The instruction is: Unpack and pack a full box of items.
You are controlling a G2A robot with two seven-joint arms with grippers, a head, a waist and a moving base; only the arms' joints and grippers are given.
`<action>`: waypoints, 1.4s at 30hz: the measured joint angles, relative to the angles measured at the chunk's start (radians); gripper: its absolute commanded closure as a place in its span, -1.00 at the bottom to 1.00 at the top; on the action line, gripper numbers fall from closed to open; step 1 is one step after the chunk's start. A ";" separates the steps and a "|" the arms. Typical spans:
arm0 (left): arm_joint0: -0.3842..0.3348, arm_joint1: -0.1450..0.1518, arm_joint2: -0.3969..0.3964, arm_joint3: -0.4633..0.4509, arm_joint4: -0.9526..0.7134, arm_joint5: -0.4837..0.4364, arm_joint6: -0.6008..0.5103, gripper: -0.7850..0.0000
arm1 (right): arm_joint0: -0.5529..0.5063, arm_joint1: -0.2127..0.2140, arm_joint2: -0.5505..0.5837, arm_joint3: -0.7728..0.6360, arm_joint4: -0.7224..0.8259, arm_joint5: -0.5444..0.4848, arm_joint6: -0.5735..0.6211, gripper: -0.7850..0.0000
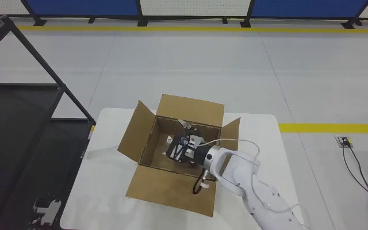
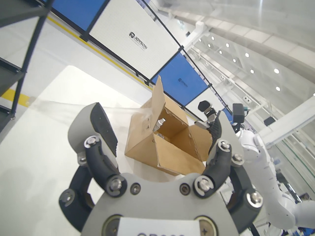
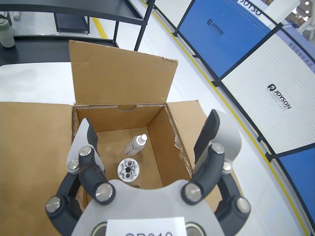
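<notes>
**Right gripper spread over the open box, left one raised off to the side**

The box (image 1: 150,144) stands mid-table (image 1: 109,172) with all four flaps folded outward, so its mouth is unobstructed. The right gripper (image 1: 184,148) hangs over that mouth with its fingers spread wide and nothing between them. One finger is close to the near wall and the other lies over the opposite rim. From above I can't quite tell how far it has dipped below the rim.

On the box floor lie a small bottle (image 3: 135,144), tilted toward a far corner, and just beside it a round silver piece (image 3: 128,169). Bare cardboard surrounds both.

The left gripper (image 2: 157,114) is raised just off the table's left edge, apart from the box, its fingers also spread and holding nothing. A dark rack (image 1: 34,132) stands just beside the table's left edge.
</notes>
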 measured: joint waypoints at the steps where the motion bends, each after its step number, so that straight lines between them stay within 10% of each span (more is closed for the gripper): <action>1: 0.004 0.002 0.009 -0.001 0.016 -0.020 -0.020 -1.00 | -0.035 0.008 0.028 -0.048 0.000 -0.017 0.012 -1.00; 16: -0.005 0.008 0.028 -0.001 0.073 -0.023 -0.067 -1.00 | -0.151 0.028 0.122 -0.170 0.001 -0.030 0.053 -1.00; 23: -0.109 0.025 0.165 0.026 0.130 0.113 -0.250 -1.00 | -0.281 0.049 0.238 -0.238 -0.034 0.020 -0.118 -1.00; 42: -0.292 0.041 0.452 0.098 0.468 0.201 -0.235 -1.00 | -0.554 0.083 0.450 -0.321 -0.011 0.055 -0.289 -1.00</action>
